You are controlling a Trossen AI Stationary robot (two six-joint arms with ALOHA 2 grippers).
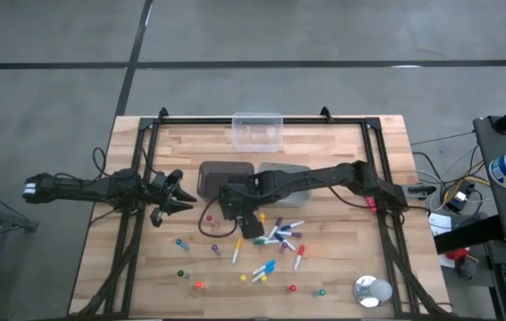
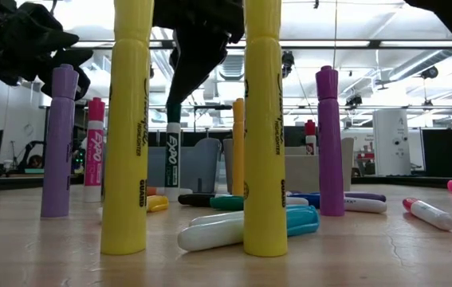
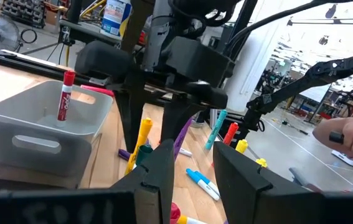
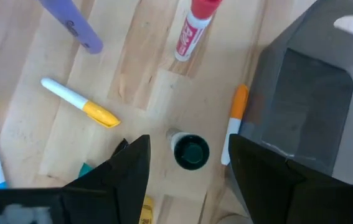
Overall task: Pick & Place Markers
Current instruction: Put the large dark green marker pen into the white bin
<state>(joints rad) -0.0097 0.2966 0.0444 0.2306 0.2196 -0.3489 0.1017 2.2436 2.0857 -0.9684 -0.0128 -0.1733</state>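
Observation:
Several markers (image 1: 275, 239) are scattered over the middle of the wooden table, some lying flat and some standing on end. A green-capped marker (image 4: 192, 152) stands upright, also seen in the low view as a white barrel (image 2: 173, 159). My right gripper (image 4: 188, 142) hangs open just above it, pointing steeply down, one finger on each side of the cap and touching nothing; from above it shows at the table's middle (image 1: 251, 225). My left gripper (image 1: 178, 194) waits open and level at the table's left, its fingers (image 3: 164, 174) empty.
Two grey bins (image 1: 226, 176) (image 1: 290, 174) stand side by side just beyond the markers; one (image 4: 301, 93) is close beside my right gripper, with an orange-capped marker (image 4: 235, 121) at its foot. A clear container (image 1: 257, 131) sits at the far edge, a round silver object near right.

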